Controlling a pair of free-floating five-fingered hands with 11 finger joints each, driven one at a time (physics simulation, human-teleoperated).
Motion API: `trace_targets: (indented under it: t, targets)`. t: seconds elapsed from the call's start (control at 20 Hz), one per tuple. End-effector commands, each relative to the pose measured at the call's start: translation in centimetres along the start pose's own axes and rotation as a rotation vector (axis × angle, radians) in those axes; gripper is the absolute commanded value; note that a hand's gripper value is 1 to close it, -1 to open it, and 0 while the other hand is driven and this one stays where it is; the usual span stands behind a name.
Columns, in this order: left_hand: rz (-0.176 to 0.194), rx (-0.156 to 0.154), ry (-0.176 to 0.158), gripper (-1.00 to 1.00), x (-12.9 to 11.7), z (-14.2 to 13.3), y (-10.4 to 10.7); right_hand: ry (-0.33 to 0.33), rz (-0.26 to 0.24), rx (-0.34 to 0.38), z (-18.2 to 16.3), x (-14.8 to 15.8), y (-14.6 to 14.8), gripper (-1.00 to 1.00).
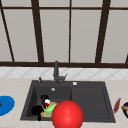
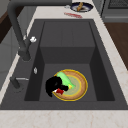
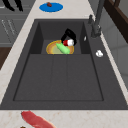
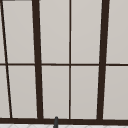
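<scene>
My left hand [image 1: 37, 109] is low in the sink's deep left basin [image 1: 62, 93], with its fingers curled round a small red and white object [image 1: 46, 102]. It hangs over the back edge of a yellow-rimmed plate [image 2: 81, 87] that lies on the basin floor. A long green piece [image 2: 65, 78] rests across that plate, just under the hand [image 2: 53, 85]. From the right the hand [image 3: 68, 35] holds the red and white object [image 3: 68, 42] above the green piece [image 3: 63, 48]. Two dark curved shapes [image 3: 11, 5], perhaps the other hand, hang beyond the counter's front.
A large red ball [image 1: 67, 115] covers the sink's front edge. The dark faucet [image 1: 56, 71] stands behind the basin, with a flat drainboard [image 1: 88, 100] to its right. A blue plate [image 1: 5, 105] lies on the left counter, a red strip [image 1: 116, 105] and a dark dish [image 1: 125, 108] on the right.
</scene>
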Motion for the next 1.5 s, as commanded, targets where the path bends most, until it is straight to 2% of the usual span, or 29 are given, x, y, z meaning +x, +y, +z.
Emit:
trace_targets:
  t: [0.0,0.25,0.5,0.55,0.65,1.05,1.45]
  targets:
    - [0.000,0.000,0.000,0.00,0.0,0.0,0.0,0.003,-0.002,-0.007,0.6,-0.1,-0.8,1.00]
    - [0.000,0.000,0.000,0.00,0.0,0.0,0.0,-0.002,-0.008,0.010,2.5,-0.6,-3.0,1.00]
    - [0.000,0.000,0.000,0.00,0.0,0.0,0.0,0.004,-0.015,-0.027,2.3,-0.4,-2.3,1.00]
    - [0.000,0.000,0.000,0.00,0.0,0.0,0.0,0.013,-0.022,-0.030,2.4,-1.0,-2.2,1.00]
    - [0.000,0.000,0.000,0.00,0.0,0.0,0.0,0.013,-0.026,-0.034,3.3,-1.7,-3.9,1.00]
    - [0.000,0.000,0.000,0.00,0.0,0.0,0.0,-0.029,-0.059,-0.015,7.7,-4.6,-7.6,1.00]
    - [0.000,0.000,0.000,0.00,0.0,0.0,0.0,-0.057,-0.085,-0.062,12.4,-8.8,-10.1,1.00]
